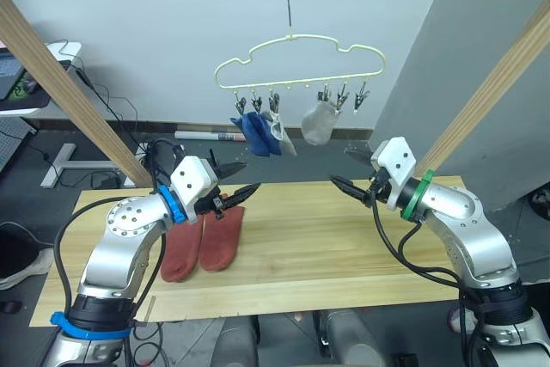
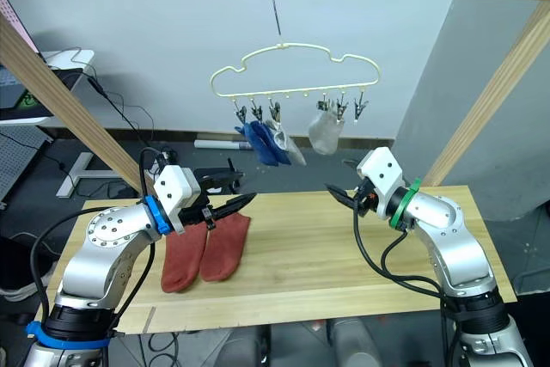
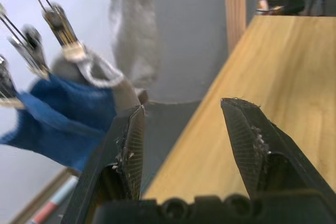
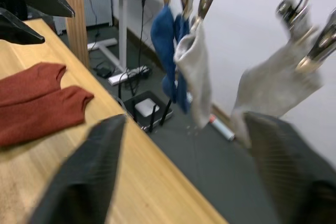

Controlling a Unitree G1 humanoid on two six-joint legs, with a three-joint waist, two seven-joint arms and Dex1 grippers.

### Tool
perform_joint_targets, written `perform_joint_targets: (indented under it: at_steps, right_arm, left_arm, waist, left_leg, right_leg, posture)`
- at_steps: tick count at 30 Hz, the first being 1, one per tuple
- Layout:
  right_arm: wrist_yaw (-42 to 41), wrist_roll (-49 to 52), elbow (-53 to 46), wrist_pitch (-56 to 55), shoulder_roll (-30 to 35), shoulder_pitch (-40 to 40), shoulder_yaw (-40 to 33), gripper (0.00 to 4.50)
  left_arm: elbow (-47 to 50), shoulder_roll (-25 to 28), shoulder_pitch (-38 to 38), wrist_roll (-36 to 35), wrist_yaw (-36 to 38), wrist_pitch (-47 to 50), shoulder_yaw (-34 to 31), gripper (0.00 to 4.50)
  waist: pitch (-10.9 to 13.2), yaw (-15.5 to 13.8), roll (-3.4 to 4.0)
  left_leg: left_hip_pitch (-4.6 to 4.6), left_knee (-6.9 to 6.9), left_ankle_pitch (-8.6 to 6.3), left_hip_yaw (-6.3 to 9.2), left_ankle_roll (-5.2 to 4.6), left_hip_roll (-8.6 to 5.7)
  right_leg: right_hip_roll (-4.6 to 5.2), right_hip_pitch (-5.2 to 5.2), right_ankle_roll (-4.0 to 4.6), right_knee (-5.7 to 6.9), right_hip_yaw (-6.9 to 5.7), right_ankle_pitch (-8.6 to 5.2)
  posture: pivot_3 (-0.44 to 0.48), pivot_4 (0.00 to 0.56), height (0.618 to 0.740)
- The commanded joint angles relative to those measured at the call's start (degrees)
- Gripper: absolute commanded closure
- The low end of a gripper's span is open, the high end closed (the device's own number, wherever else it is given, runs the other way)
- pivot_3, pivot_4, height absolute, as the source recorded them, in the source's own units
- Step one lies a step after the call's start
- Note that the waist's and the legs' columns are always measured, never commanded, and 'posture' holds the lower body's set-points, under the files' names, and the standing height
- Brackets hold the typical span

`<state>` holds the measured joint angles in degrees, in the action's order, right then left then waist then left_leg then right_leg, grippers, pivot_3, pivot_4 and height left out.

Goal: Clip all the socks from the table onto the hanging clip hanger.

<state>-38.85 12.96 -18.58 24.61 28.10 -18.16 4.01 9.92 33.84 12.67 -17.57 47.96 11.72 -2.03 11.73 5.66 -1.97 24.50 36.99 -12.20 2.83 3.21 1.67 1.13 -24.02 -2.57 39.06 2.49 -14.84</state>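
Left gripper (image 1: 232, 188) is hovering with fingers apart and empty, the two rust red socks (image 1: 204, 241) lying side by side on the table (image 1: 318, 247) just beneath its fingertips. Right gripper (image 1: 350, 171) is also spread, holding nothing. Beyond both, the clip hanger (image 1: 296, 62) is dangling freely; a nudge could swing it and spoil clipping.

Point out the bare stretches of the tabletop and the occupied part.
Bare wood runs from the two rust red socks across the table middle to its right end, under the open right pincer. The left end beyond the socks is bare too. The only occupied part is under the socks, where the open left pincer hovers.
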Motion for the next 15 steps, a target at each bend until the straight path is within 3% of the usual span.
perform_joint_targets:
  at_steps: [1,5,8,13,15]
  right_arm:
    - [-0.5,1.2,-0.7,-1.9,0.4,1.4,-1.8,0.07]
    - [-1.5,1.2,-0.2,-2.7,1.2,2.6,-2.1,0.07]
    - [-2.8,1.4,0.0,-3.0,2.2,3.8,-2.1,0.00]
    - [-4.7,1.1,1.3,-4.7,3.5,6.1,-1.7,0.00]
    - [-5.3,1.1,1.5,-5.2,3.7,6.8,-1.5,0.00]
  left_arm:
    - [-0.2,-0.2,-0.1,0.4,-0.7,-2.1,-1.0,1.94]
    - [-0.9,-0.2,-0.7,0.9,-1.2,-2.9,-1.0,1.94]
    - [-0.4,0.1,-2.1,0.6,-1.3,-2.9,-1.5,1.43]
    - [-0.6,0.8,-4.3,0.3,-0.4,-3.4,-1.9,0.03]
    - [-1.0,0.9,-4.6,0.2,-0.3,-3.6,-2.0,0.03]
  waist:
    - [-1.0,0.0,-0.01]
    - [-2.5,0.0,0.01]
    - [-3.8,0.0,0.01]
    - [-4.9,0.0,0.04]
    - [-5.0,0.0,0.06]
  left_leg:
    - [-0.08,0.00,0.00,-0.01,0.00,0.00]
    - [-0.77,-0.03,-0.01,-0.07,-0.01,0.01]
    - [-0.87,-0.02,0.01,-0.07,-0.03,0.02]
    - [-1.21,-0.03,0.03,-0.11,-0.05,0.04]
    - [-1.69,-0.06,0.02,-0.11,-0.05,0.04]
  right_leg:
    - [0.00,0.07,0.00,0.00,0.00,0.00]
    - [-0.03,0.74,-0.09,-0.09,0.04,-0.06]
    - [-0.06,0.82,-0.16,-0.09,0.06,-0.10]
    - [-0.11,1.09,-0.19,-0.07,0.15,-0.12]
    - [-0.11,1.63,-0.15,-0.12,0.14,-0.16]
  posture:
    - [-0.106,0.058,0.740]
    - [-0.091,0.039,0.740]
    - [-0.082,0.028,0.740]
    - [-0.066,0.014,0.740]
    - [-0.065,0.012,0.740]
